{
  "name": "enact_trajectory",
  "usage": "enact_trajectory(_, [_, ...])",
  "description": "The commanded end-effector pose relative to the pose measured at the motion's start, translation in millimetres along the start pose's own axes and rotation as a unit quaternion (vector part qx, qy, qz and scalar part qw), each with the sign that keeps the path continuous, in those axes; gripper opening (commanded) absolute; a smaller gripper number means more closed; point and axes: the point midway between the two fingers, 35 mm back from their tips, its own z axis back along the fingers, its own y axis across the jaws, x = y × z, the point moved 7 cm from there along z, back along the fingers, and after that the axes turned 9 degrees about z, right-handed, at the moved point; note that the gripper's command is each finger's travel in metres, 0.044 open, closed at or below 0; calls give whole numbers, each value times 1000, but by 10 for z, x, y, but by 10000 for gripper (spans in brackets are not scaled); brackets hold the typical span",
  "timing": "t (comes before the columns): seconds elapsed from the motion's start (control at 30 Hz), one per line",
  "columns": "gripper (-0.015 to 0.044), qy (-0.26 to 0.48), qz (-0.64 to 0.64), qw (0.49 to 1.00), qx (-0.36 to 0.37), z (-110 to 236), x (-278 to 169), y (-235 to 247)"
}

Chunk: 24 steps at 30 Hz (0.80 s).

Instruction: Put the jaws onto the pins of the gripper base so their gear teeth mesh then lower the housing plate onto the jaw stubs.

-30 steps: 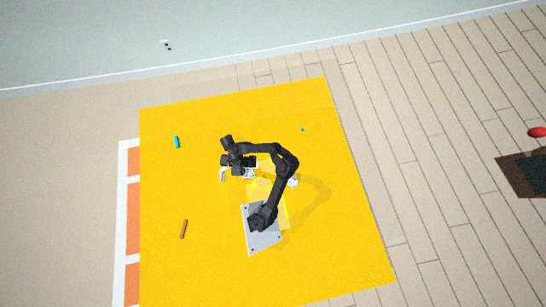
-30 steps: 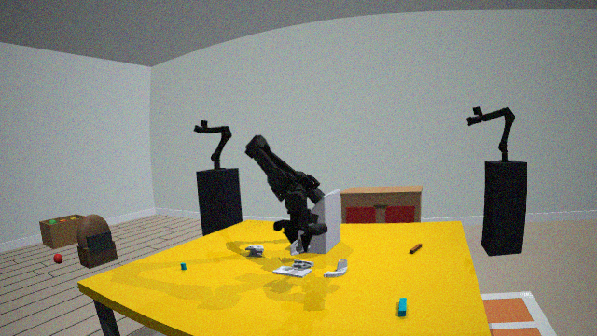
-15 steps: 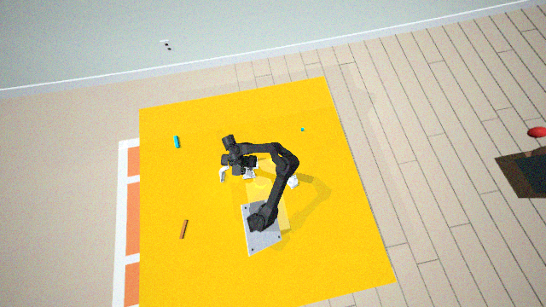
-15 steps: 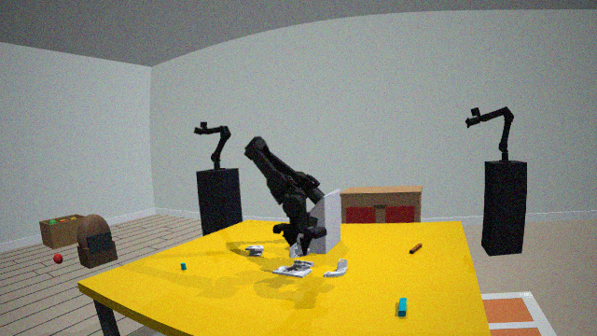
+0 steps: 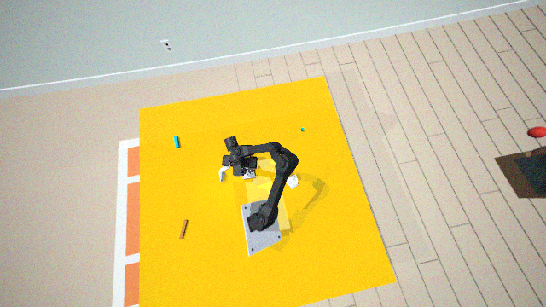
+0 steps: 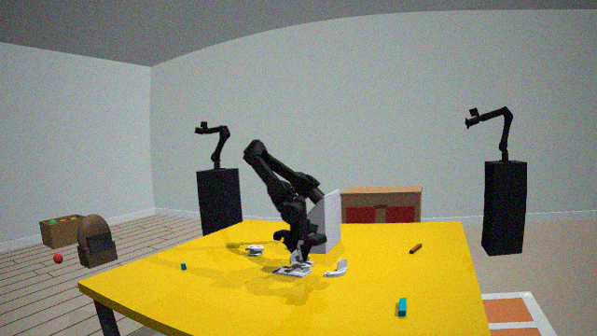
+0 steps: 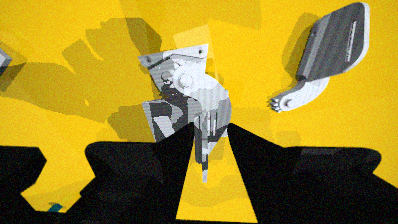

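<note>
My gripper [image 7: 210, 126] [image 6: 304, 259] is shut on a white jaw [image 7: 210, 95], whose round hub end points away from the fingers. The hub lies over the gripper base [image 7: 204, 49] [image 6: 284, 271] [image 5: 248, 176], low and close to it. Whether the hub is seated on a pin cannot be told; the held jaw and fingers hide much of the base. The other jaw [image 7: 332, 47] [image 6: 337, 271] [image 5: 222, 174] lies loose on the table, apart from the base. The housing plate [image 5: 293, 182] [image 6: 255, 250] lies on the table on the base's other side.
The yellow table [image 5: 205, 264] [image 6: 364, 261] also bears a teal block [image 5: 177, 141] [image 6: 402, 307], a small teal cube [image 5: 302, 129] [image 6: 183, 266] and a brown stick [image 5: 183, 228] [image 6: 415, 248]. My arm stands on a pale mounting plate [image 5: 265, 240] [image 6: 333, 221].
</note>
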Motion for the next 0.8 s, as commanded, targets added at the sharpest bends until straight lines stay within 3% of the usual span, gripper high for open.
enact_trajectory(0.0, [134, -6, 7, 1000, 3, -99, 46, -4])
enact_trajectory(0.77, [134, -6, 7, 1000, 4, -169, 52, -1])
